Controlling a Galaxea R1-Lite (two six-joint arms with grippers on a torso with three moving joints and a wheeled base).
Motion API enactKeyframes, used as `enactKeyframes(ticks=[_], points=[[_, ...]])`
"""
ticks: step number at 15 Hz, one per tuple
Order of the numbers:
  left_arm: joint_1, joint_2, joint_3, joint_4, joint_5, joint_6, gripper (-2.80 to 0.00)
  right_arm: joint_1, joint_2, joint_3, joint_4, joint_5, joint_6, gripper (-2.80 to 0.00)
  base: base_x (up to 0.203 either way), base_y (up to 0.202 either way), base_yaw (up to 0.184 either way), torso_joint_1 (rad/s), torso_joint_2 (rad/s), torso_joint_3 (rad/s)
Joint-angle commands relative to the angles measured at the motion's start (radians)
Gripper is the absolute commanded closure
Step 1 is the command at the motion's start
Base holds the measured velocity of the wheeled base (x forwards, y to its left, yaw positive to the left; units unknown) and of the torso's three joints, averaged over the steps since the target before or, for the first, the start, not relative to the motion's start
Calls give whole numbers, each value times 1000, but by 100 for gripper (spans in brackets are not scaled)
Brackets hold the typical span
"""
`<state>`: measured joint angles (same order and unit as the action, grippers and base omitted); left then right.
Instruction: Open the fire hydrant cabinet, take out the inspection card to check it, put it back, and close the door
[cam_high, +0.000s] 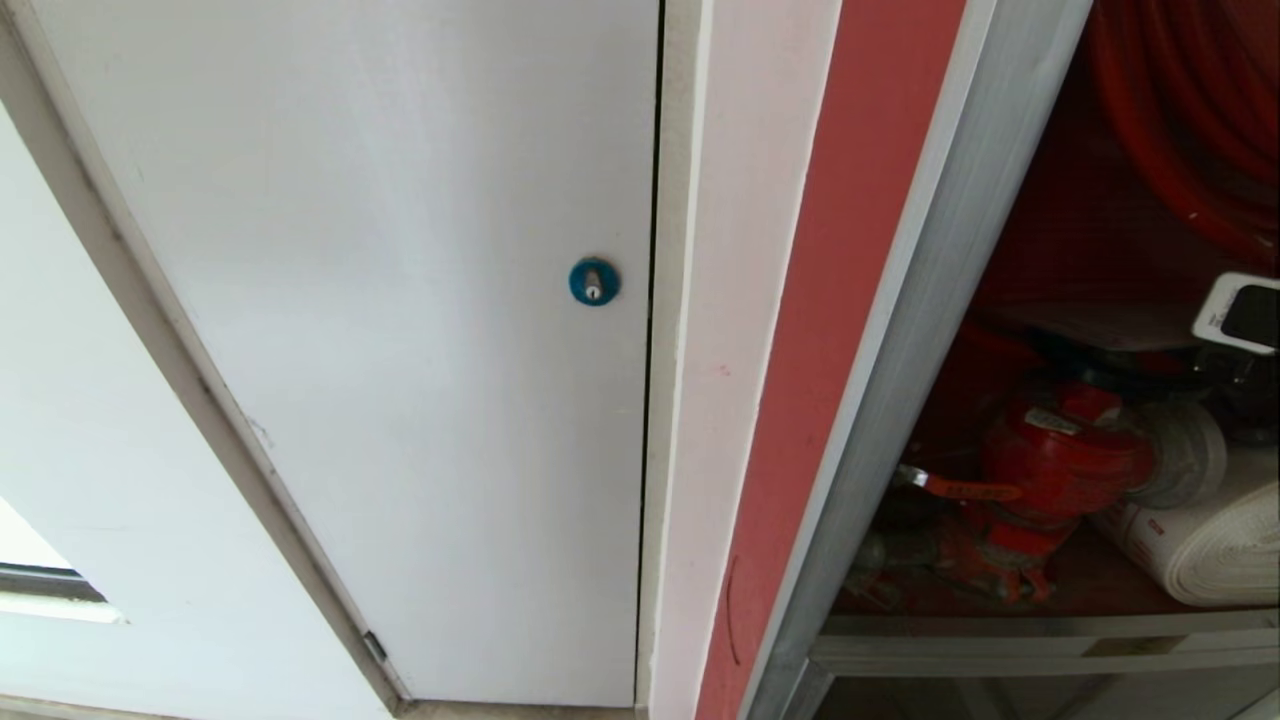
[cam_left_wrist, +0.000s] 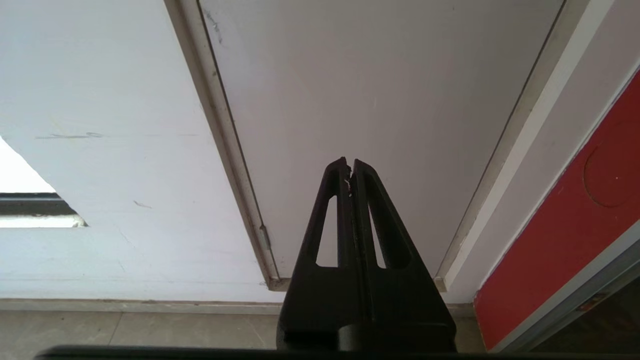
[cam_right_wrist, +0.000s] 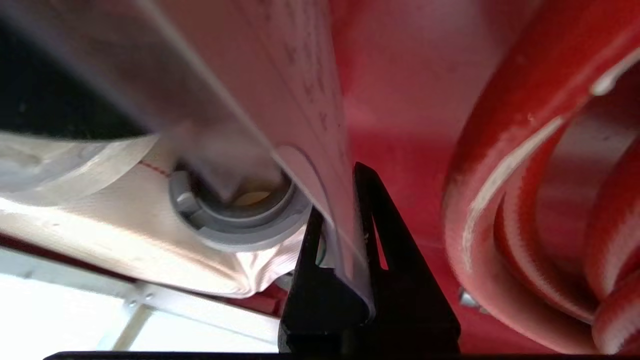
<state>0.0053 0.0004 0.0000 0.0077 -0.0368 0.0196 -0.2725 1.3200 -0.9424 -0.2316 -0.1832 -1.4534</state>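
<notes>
A: Right wrist view has the right claw (cam_right_wrist: 345, 200) pinched on the card (cam_right_wrist: 305, 90), inside the cabinet (cam_right_wrist: 400, 100). The sheet runs edge-on from between the jaws, with faint printed rows showing.

B: So which step does it look like, taking out or putting back?

A: Hard to say from this. The card is deep among the red reel (cam_right_wrist: 540, 165) and the white hose (cam_right_wrist: 100, 200), beside the hose's grey coupling (cam_right_wrist: 235, 225). Either way, a steady, straight path would suit, keeping the sheet off the coupling so it does not bend or snag.

B: And the arm's pose?

A: The claw reaches into the compartment, close to the back wall. In the head view only a white and black part of that arm (cam_high: 1238, 312) shows at the opening's right edge, above the valve (cam_high: 1050, 460).

B: The other arm?

A: The left claw (cam_left_wrist: 350, 167) is parked, jaws together and holding nothing, facing the white panel (cam_left_wrist: 375, 90).
</notes>
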Motion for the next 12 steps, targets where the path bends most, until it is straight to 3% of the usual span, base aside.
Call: enactKeyframes(ticks=[1, 6, 7, 12], points=[[1, 1, 0, 0, 0, 0, 0, -1, 15, 13, -14, -1, -12, 0, 0, 0, 0, 0, 0, 0], [1, 1, 0, 0, 0, 0, 0, -1, 15, 20, -15, 0, -14, 0, 0, 0, 0, 0, 0, 0], [1, 0, 0, 0, 0, 0, 0, -1, 15, 20, -15, 1, -13, -280, 0, 0, 0, 0, 0, 0], [1, 1, 0, 0, 0, 0, 0, -1, 2, 24, -15, 2, -15, -280, 0, 0, 0, 0, 0, 0]])
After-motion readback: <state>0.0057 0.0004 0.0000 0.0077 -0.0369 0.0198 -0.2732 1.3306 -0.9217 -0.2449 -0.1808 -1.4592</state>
